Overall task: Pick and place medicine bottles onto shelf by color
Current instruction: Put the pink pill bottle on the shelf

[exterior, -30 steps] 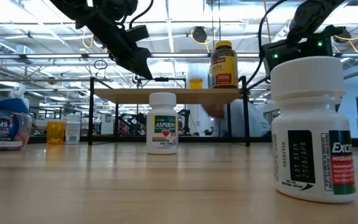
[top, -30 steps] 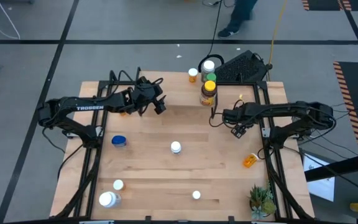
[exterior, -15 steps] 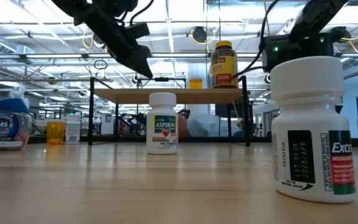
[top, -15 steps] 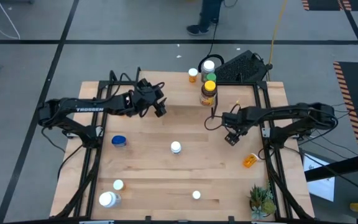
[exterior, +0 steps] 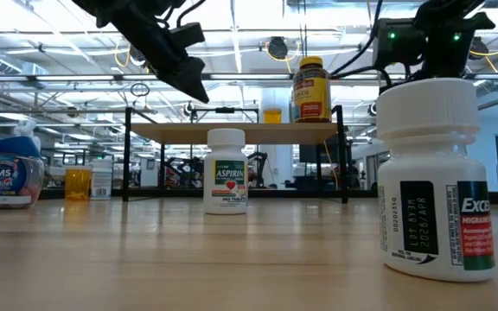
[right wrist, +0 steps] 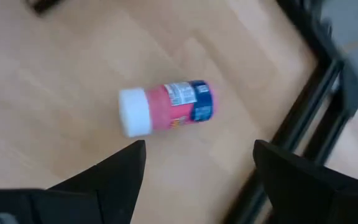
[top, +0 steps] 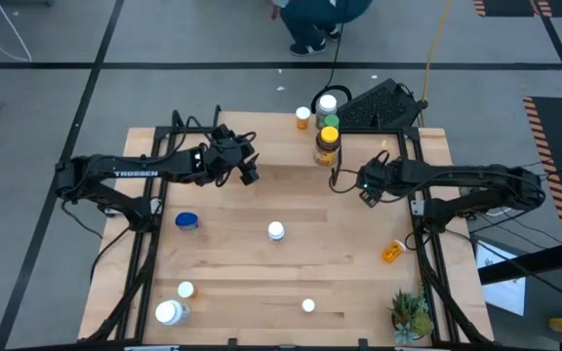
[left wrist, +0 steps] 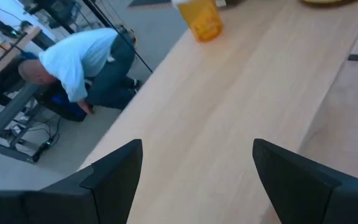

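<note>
Both end effectors hung empty with fingers spread. The left end effector (top: 248,168) sat upper left of centre in the high view, beside the shelf (exterior: 232,132). The right end effector (top: 367,189) sat right of centre above bare worktop (top: 232,263).

The shelf, upper middle in the high view, held a tall amber bottle (top: 328,142) with a yellow lid and a small orange bottle (top: 303,117). Loose on the worktop were a white bottle (top: 276,231) at centre, a blue jar (top: 186,221) at left and a tipped bottle (right wrist: 166,109) that the right wrist view looked down on.

The tipped bottle looked the riskiest pick. It was a smooth plastic cylinder on flat, slick wood, and fingers closing off-centre would likely roll it toward the worktop edge. The upright bottles were narrow and top-heavy with rounded white caps, so a glancing finger could topple them. Near the shelf, the left arm could knock the tall amber bottle over. A person (left wrist: 79,62) crouched beyond the worktop, well apart from both arms.
</note>
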Available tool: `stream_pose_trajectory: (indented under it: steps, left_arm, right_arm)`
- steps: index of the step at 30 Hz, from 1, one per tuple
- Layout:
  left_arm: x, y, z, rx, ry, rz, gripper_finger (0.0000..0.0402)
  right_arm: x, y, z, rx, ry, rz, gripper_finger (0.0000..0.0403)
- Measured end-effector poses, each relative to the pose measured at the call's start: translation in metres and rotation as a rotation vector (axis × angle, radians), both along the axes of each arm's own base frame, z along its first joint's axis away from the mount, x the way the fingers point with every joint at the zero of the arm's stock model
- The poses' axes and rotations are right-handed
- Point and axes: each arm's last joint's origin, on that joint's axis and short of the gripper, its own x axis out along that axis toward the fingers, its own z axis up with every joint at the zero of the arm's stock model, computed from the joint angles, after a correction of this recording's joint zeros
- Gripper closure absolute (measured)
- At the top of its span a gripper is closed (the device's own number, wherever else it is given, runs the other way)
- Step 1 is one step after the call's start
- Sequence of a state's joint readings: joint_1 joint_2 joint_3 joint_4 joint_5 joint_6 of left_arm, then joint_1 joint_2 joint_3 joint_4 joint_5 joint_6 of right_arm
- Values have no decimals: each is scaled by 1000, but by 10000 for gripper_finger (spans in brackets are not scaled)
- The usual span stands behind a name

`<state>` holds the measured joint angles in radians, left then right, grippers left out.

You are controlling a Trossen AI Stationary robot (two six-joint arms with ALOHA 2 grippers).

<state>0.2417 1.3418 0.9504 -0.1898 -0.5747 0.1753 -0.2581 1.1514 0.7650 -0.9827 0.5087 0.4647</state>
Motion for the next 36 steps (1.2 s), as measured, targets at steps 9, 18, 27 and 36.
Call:
stream_pose_trajectory:
  steps: [9, 18, 27, 36]
  left_arm:
    - [0, 0, 1, 11, 0, -3, 92]
    - [0, -1, 1, 9, 9, -3, 92]
    - [-1, -1, -1, 10, 31, 3, 92]
    - [-2, -1, -2, 7, 45, 5, 92]
  right_arm:
    - [19, -2, -19, 121, 223, 461, 112]
    - [25, -5, -38, 76, 711, 930, 112]
    - [30, -12, -50, 92, 706, 1125, 112]
    - [17, -13, -66, 184, 643, 1133, 119]
